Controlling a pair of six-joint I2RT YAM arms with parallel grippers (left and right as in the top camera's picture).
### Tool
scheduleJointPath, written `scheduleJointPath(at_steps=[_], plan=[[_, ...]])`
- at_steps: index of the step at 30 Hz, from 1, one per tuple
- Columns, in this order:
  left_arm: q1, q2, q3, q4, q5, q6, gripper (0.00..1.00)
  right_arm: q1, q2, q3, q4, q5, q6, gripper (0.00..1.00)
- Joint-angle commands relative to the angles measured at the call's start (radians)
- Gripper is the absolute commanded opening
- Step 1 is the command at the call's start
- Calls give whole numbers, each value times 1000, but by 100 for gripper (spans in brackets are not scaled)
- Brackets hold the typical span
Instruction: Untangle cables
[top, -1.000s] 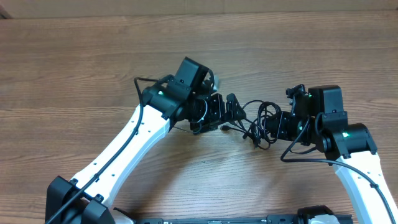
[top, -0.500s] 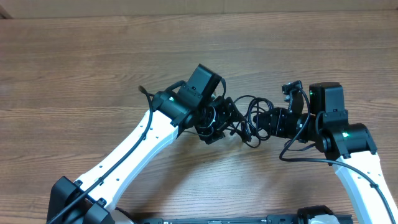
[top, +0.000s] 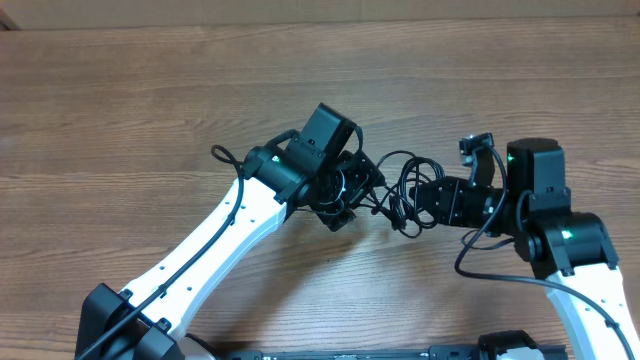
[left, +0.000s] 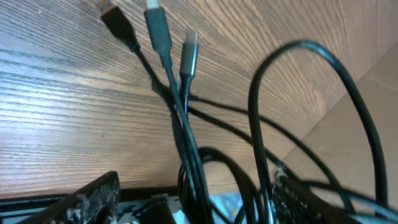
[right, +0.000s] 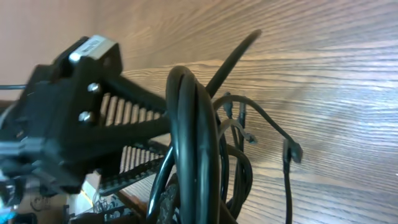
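The cables (top: 405, 183) are bunched in loops held in the air above the table (top: 150, 100), a little toward 3 o'clock from its middle, between the two arms. The right gripper (top: 425, 203) points in from 3 o'clock with its jaws closed tight. In its wrist view the loops rise straight out of its tip, so it seems to pinch the bunch as an anchor. The left gripper (top: 368, 188) faces it from 9 o'clock, fingers (left: 93, 196) spread wide, with several strands running through the gap unclamped. Three plugs (left: 158, 28) show free against the wood at 12 o'clock of that gap, probably the ends to draw out next.
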Motion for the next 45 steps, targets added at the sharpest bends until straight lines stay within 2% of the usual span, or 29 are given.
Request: scheduleJointPath(at_steps=[1,9,19,28,32,37,40,45], plan=[[-8,-19,11,25,-17,-35,77,-2,-32,4,20,-53,-19,4],[-39,-19,11,87,6,-55,76,-2,-34,4,3,-62,-33,4],[-65,-19,11,109,1,-77,40,-2,-34,4,-11,-73,-58,4],[-64,-19,11,118,-13,-85,24,-2,-34,4,-19,-78,-86,4],[-64,-19,11,120,-33,-94,4,-2,-34,4,-34,-84,-113,4],[-53,-19,11,123,-30,-89,4,-2,-34,4,-38,-18,-112,4],[-27,-20,11,124,-14,-27,4,-2,-34,4,-60,26,-112,4],[35,-20,11,125,119,24,4,-2,-34,4,-87,99,-112,4]])
